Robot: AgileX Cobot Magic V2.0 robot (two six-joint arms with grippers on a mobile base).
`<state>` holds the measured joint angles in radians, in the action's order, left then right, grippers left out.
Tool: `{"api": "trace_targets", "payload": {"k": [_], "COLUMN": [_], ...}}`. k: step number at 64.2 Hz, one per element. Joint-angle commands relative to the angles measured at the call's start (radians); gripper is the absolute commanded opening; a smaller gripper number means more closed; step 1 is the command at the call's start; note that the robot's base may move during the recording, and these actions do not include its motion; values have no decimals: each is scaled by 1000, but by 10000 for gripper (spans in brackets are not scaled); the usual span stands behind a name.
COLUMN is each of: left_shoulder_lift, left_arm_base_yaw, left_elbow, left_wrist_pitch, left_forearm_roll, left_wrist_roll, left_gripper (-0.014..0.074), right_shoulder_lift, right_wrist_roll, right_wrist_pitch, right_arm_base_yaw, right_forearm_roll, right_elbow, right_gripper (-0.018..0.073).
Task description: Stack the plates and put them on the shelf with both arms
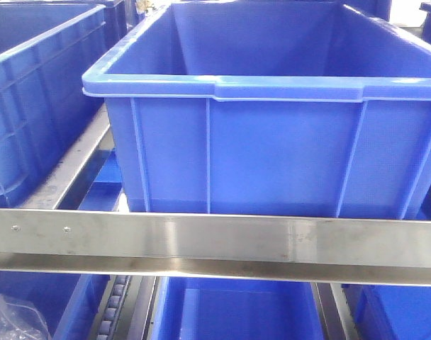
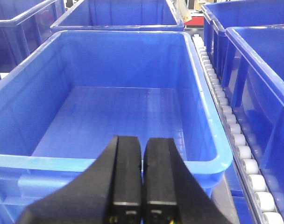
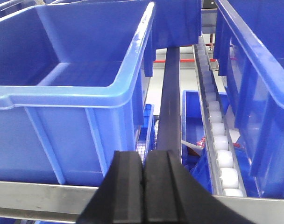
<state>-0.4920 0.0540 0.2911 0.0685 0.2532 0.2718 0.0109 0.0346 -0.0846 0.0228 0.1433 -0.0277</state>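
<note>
No plates show in any view. My left gripper (image 2: 143,138) is shut with nothing between its black fingers; it hangs just in front of the near rim of a large empty blue bin (image 2: 109,116). My right gripper (image 3: 144,154) is also shut and empty. It sits low in front of the shelf's steel front rail (image 3: 34,196), beside the right corner of a blue bin (image 3: 76,65). In the front view the same kind of blue bin (image 1: 272,127) fills the frame above the steel rail (image 1: 215,244); neither arm shows there.
More blue bins stand on the left (image 1: 31,92), on the right (image 2: 259,70) and on the level below (image 1: 237,312). White roller tracks (image 2: 235,135) (image 3: 219,140) run between bins. A crumpled clear plastic bag (image 1: 17,319) lies in a lower bin.
</note>
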Motion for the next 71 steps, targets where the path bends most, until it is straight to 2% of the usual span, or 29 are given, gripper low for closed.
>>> {"api": "trace_targets", "payload": {"k": [1, 13, 19, 24, 30, 40, 43, 54, 71], "left_shoulder_lift": [-7, 4, 28, 92, 215, 348, 370, 430, 520], "left_arm_base_yaw": [-2, -2, -4, -4, -9, -44, -45, -34, -15], "left_elbow": [29, 11, -52, -137, -224, -303, -299, -301, -301], "left_wrist_pitch": [80, 84, 93, 116, 145, 155, 89, -15, -57], "left_forearm_roll": [6, 6, 6, -7, -69, -69, -69, -69, -69], "left_wrist_roll": [-9, -9, -9, -7, -7, -7, -7, -7, -7], "left_gripper": [85, 85, 85, 85, 85, 85, 85, 85, 85], "right_shoulder_lift": [20, 19, 19, 19, 19, 19, 19, 19, 19], "right_wrist_roll": [6, 6, 6, 6, 6, 6, 6, 6, 6], "right_wrist_pitch": [95, 96, 96, 96, 96, 96, 96, 96, 96], "right_arm_base_yaw": [-5, -5, -5, -5, -5, -5, -5, -5, -5], "right_forearm_roll": [-6, -6, -6, -6, -6, -6, -6, -6, -6], "right_elbow": [-1, -1, -1, -1, -1, -1, -1, -1, -1], "right_gripper": [31, 31, 31, 31, 31, 31, 31, 31, 31]}}
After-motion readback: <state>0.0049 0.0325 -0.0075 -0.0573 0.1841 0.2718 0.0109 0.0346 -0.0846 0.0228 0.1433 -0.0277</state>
